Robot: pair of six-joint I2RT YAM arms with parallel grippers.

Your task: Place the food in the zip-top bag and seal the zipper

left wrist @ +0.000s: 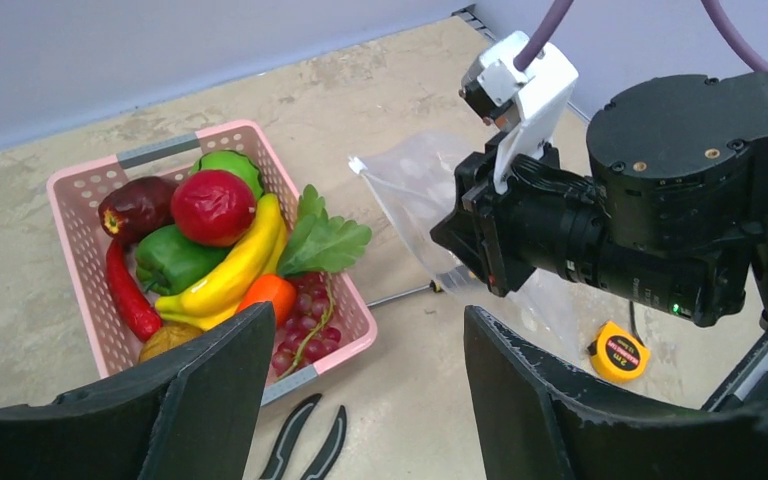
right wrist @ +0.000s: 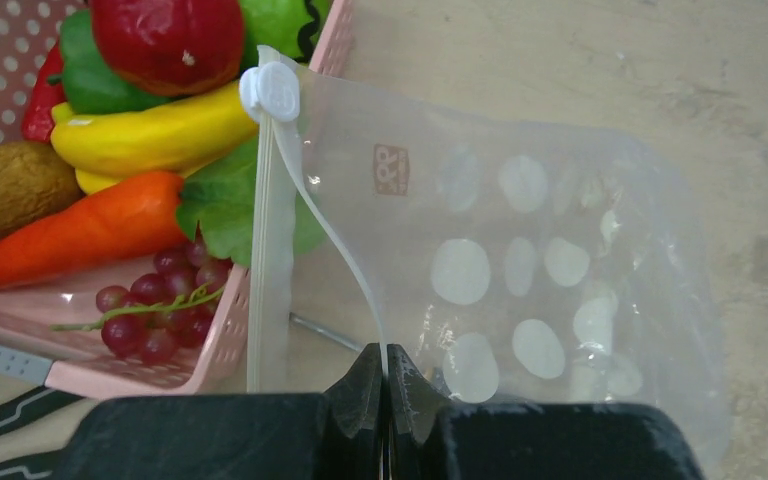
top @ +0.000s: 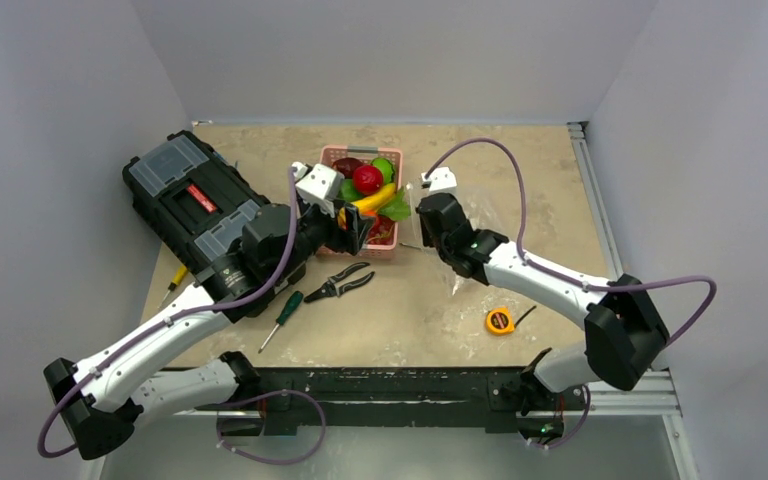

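The zip-top bag (right wrist: pixel 520 260), clear with white dots, hangs open beside the pink basket (right wrist: pixel 210 350). My right gripper (right wrist: pixel 385 375) is shut on one lip of the bag's mouth, where the curved zipper strip (right wrist: pixel 345 250) runs. The other lip (right wrist: pixel 270 250) stands straight, with a white slider at the top. The food lies in the basket (left wrist: pixel 70 180): a red apple (left wrist: pixel 212 205), banana (left wrist: pixel 235 265), carrot (left wrist: pixel 272 292) and grapes (left wrist: pixel 310 310). My left gripper (left wrist: pixel 370 330) is open and empty above the basket's near side. From above I see the left gripper (top: pixel 355 228) and the right gripper (top: pixel 422 215).
A black toolbox (top: pixel 190 200) lies at the left. Pliers (top: pixel 340 285) and a green-handled screwdriver (top: pixel 282 318) lie in front of the basket. A yellow tape measure (top: pixel 500 321) sits at the near right. A thin metal rod (left wrist: pixel 400 296) lies between basket and bag.
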